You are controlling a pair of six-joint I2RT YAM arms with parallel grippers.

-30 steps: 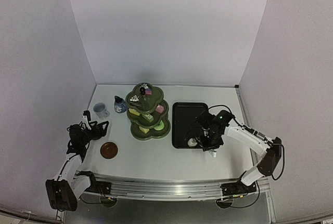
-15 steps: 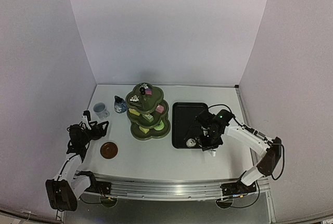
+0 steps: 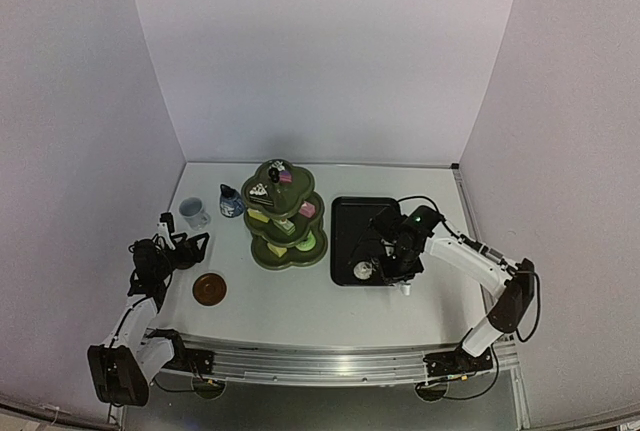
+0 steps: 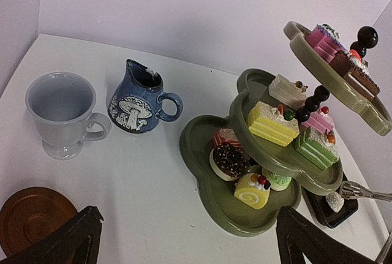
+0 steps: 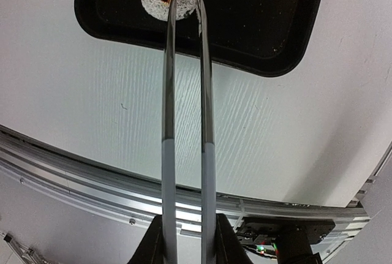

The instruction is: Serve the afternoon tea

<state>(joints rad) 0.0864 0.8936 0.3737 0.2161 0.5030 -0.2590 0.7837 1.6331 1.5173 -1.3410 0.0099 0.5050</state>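
White table being boxed in by pale panels

A white table (image 3: 300,301) is being enclosed on three sides by plain, pale lilac-white panels: a back wall (image 3: 320,51), a left wall (image 3: 80,151) and a right wall (image 3: 560,151), the two side ones being angled outward toward the near edge. The space is being lit softly and evenly, with only faint shadows being cast on the tabletop. The table's near edge is being bordered by a ribbed aluminium rail (image 3: 320,361), and a fine streaked grain is being shown on the tabletop in the right wrist view.
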